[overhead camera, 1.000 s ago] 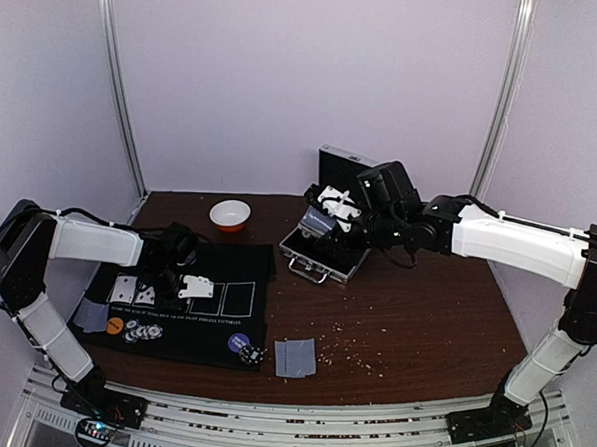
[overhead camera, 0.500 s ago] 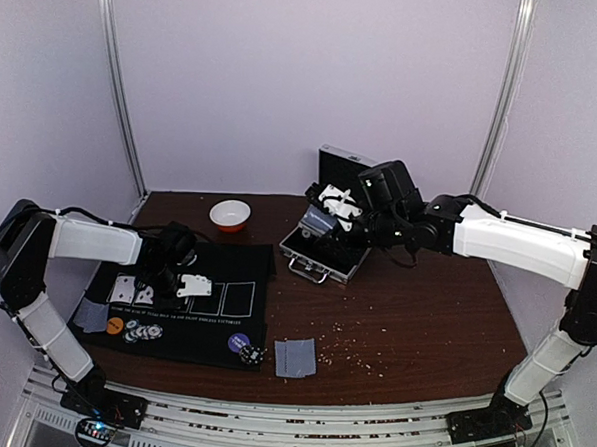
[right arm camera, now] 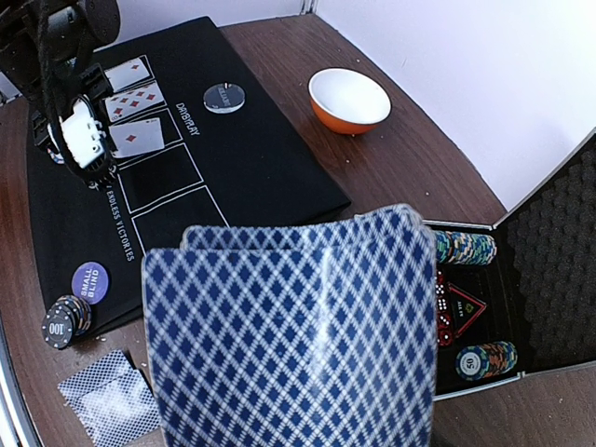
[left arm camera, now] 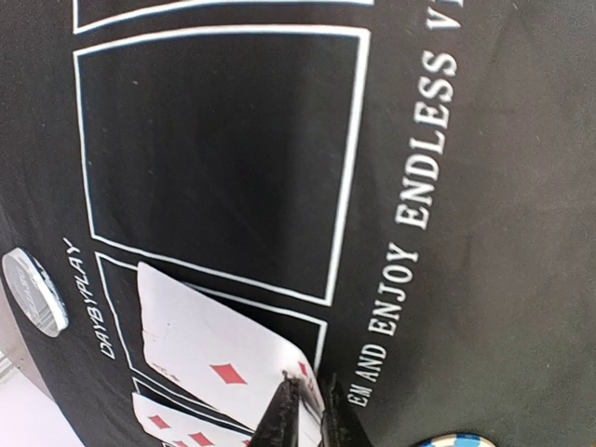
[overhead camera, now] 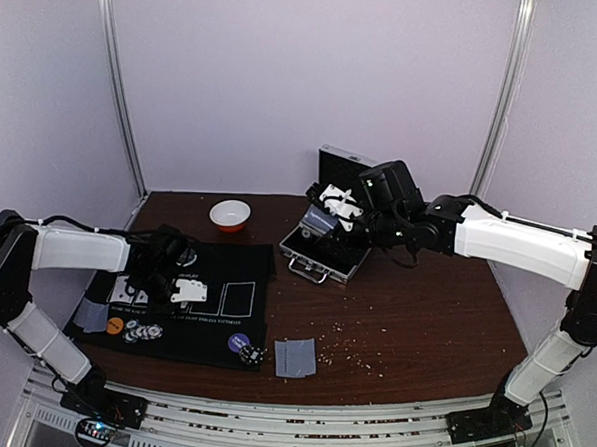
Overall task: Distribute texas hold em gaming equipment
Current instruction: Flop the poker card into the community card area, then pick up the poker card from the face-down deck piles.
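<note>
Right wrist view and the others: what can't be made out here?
Right wrist: the held deck fills the foreground, hiding the fingers of the right gripper and part of the case.
Left wrist: the diamond card is cut off by the bottom edge; rank unreadable.
Top: the chips are too small to read.

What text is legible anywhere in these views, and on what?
"DAYBYPLAY": black mat.
"AND ENJOY ENDLESS": same mat, line cut off at both ends.
"SMALL BLIND": purple disc.
"100": striped chip.
Dark disc: lettering too blurred to read.
</note>
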`<state>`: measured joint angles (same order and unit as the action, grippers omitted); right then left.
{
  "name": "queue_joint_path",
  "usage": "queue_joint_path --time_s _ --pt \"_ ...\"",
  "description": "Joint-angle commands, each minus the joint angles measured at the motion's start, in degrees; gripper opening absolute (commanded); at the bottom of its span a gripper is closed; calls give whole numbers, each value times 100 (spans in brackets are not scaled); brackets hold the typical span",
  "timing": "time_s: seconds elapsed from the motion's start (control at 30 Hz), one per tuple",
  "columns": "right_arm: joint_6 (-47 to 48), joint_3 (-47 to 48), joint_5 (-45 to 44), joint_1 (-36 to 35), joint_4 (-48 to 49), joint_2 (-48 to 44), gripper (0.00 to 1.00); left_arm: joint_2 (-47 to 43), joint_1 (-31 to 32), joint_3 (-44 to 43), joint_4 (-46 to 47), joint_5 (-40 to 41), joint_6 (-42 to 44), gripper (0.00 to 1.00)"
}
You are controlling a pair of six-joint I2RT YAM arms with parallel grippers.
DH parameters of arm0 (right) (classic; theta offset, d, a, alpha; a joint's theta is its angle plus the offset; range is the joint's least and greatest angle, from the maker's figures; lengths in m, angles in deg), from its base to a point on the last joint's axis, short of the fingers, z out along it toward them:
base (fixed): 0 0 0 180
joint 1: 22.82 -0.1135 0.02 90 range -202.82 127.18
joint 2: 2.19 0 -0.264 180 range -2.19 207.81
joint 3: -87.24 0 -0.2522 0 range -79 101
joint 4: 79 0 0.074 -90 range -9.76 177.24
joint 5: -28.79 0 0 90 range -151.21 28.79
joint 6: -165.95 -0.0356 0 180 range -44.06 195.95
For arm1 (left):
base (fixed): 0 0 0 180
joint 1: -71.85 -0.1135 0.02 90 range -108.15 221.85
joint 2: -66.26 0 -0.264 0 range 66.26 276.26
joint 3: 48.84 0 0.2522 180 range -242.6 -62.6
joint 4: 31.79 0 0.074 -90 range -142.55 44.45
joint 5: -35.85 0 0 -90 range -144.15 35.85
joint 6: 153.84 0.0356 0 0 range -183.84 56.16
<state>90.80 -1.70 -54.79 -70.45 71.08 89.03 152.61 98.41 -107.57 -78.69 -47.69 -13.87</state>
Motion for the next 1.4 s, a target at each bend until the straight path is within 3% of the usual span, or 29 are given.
queue_joint_path --time_s 0.0,0.27,0.5,0.87,1.07,1.23,1.37 --pt "4 -39 -88 12 61 -165 43 -108 -4 60 125 39 94 11" --pt "-30 -95 -118 13 44 -221 43 489 -13 -268 428 541 -222 8" --pt "-31 -214 -175 17 19 -322 43 651 -23 -427 338 344 -292 12" --pt "-11 -191 -198 10 52 -314 43 266 -16 -443 -174 -401 -182 31" --pt "3 -124 -197 11 18 -281 43 -140 41 -719 -271 -763 -263 34" --pt "-21 -13 -166 14 -14 -259 44 -540 47 -1750 -148 -1417 -1003 38" --pt "-93 65 -66 9 104 -221 44 -663 50 -2637 458 -2344 -2544 45"
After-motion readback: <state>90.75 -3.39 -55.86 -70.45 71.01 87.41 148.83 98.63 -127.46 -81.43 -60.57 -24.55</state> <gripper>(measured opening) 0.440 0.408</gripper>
